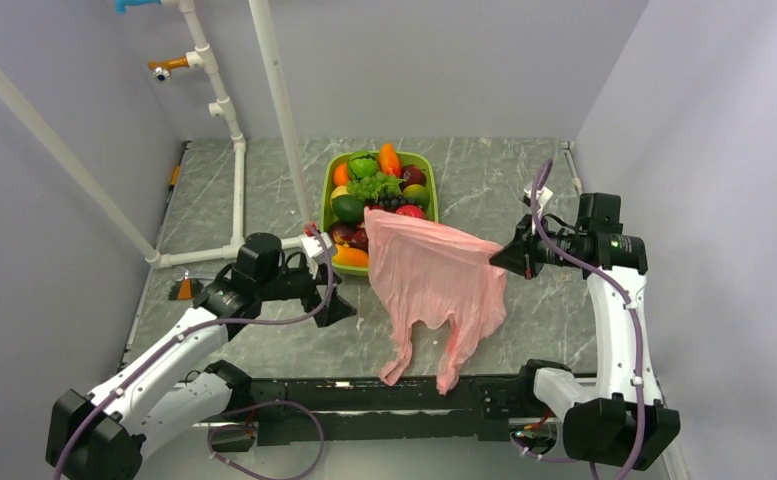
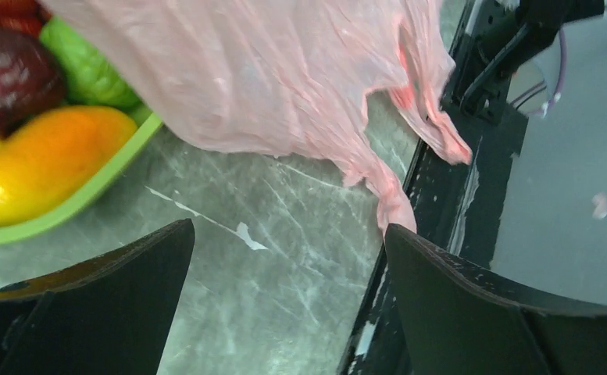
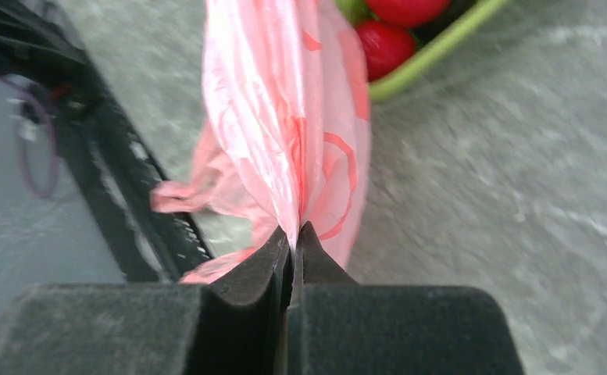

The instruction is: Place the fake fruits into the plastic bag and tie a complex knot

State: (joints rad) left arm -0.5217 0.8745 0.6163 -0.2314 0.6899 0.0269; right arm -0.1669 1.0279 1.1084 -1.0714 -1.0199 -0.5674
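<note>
The pink plastic bag hangs spread out, and my right gripper is shut on its right edge. The same pinch shows in the right wrist view, jaws closed on the thin bag. The bag's far corner drapes over the near end of the lime-green tray, which holds the fake fruits. Both handle loops dangle toward the near rail. My left gripper stands open left of the bag with nothing between its fingers. In its own view it hovers over bare table below the bag and fruits.
A white pipe frame stands at the back left. A black rail runs along the near table edge. A small orange object lies by the left arm. Grey walls close in both sides.
</note>
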